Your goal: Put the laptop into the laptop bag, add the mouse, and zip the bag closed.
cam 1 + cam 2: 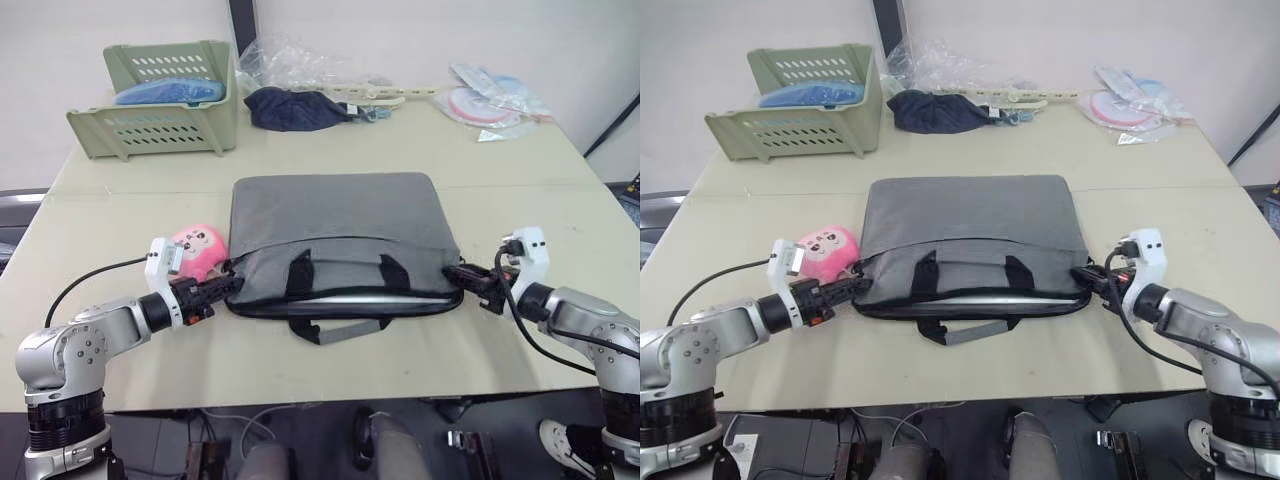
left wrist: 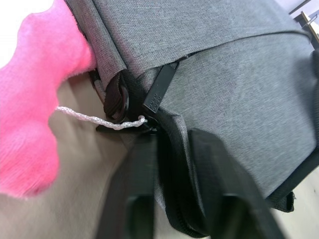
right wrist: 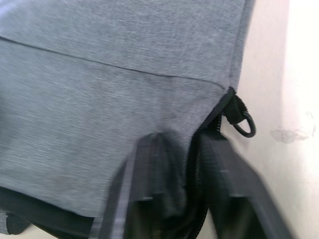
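Laptop bag [image 1: 335, 235]: flat grey fabric, black trim and strap handles, lying at the table's [image 1: 300, 365] near middle; a pale silver strip at its open near edge is probably the laptop [image 1: 375, 296] (only an edge shows). Left gripper [image 1: 222, 288] at the bag's left corner, fingers [image 2: 139, 199] straddling the zipper edge, closed on fabric. Right gripper [image 1: 455, 274] pinches the right corner likewise. Pink plush toy [image 1: 197, 249] touches the bag's left side. Table beige; green basket [image 1: 165, 100], dark cloth [image 1: 292, 108], plastic wrapping [image 1: 300, 62] along the far edge, white wall behind.
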Motion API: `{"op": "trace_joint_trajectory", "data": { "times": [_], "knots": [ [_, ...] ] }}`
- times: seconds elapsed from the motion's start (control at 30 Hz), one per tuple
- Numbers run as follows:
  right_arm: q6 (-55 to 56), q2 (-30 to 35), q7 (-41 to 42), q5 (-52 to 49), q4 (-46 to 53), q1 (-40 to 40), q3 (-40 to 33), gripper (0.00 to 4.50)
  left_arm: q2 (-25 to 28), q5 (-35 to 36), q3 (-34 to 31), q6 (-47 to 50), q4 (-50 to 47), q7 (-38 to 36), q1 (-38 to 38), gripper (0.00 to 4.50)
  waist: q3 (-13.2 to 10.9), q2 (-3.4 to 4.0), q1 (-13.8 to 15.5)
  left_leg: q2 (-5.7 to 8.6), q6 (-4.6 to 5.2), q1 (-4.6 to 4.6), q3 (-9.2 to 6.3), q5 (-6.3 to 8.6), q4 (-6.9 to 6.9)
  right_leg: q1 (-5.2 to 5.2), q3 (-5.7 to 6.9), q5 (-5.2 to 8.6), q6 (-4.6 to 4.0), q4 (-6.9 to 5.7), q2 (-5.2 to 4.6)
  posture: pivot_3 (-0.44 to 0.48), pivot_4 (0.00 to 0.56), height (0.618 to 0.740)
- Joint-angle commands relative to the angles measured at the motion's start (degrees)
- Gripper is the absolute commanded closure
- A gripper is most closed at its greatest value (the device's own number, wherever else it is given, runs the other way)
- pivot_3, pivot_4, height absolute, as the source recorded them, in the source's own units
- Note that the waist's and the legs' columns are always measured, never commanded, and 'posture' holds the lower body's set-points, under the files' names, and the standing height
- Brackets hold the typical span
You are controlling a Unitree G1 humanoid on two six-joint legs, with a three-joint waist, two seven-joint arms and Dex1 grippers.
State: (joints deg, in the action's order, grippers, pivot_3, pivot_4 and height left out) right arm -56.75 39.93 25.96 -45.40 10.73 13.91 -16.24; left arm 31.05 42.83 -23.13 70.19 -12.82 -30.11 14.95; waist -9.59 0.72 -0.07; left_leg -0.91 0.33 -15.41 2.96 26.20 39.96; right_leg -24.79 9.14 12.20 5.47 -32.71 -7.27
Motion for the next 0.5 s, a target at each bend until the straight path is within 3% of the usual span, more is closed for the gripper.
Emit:
{"op": "trace_joint_trajectory", "data": {
  "times": [0.03, 0.1, 0.3, 0.5],
  "knots": [
    [-0.6, 0.1, 0.6, -0.7, 1.7, -0.7, -1.9, 1.58, 0.8, 0.9, 1.6, -0.6, -1.7, -0.7, -0.3, 1.68, 0.0, 0.03, 0.0, 0.00, 0.00, 0.00, 0.00, 0.00, 0.00, 0.00, 0.00, 0.00, 0.00, 0.00, 0.00, 0.000, 0.150, 0.740],
    [-0.8, 0.0, 0.5, -1.0, 2.2, -0.8, -2.5, 1.58, 1.3, 0.6, 2.1, -0.7, -2.0, -0.5, -0.6, 0.87, 0.0, 0.06, 0.0, 0.00, 0.00, 0.00, 0.00, 0.00, 0.00, 0.00, 0.00, 0.00, 0.00, 0.01, 0.00, 0.000, 0.150, 0.740],
    [-2.1, 2.7, 1.0, -1.9, 4.4, -2.3, -7.0, 1.58, 5.2, 1.2, -0.2, -0.5, -3.2, -1.3, -2.6, 0.87, -0.1, 0.19, 0.0, 0.00, -0.01, -0.01, 0.00, 0.00, -0.03, -0.02, 0.00, 0.00, 0.00, 0.03, 0.00, 0.000, 0.150, 0.740],
    [-3.2, 9.9, 3.6, -2.3, 5.2, -1.7, -12.0, 1.58, 11.1, 3.4, -5.0, 1.5, -5.6, -2.8, -3.7, 0.87, -0.3, 0.46, 0.0, 0.00, -0.01, -0.08, -0.03, 0.01, -0.03, -0.05, 0.01, 0.00, 0.01, 0.07, 0.00, 0.000, 0.150, 0.740]
  ]
}}
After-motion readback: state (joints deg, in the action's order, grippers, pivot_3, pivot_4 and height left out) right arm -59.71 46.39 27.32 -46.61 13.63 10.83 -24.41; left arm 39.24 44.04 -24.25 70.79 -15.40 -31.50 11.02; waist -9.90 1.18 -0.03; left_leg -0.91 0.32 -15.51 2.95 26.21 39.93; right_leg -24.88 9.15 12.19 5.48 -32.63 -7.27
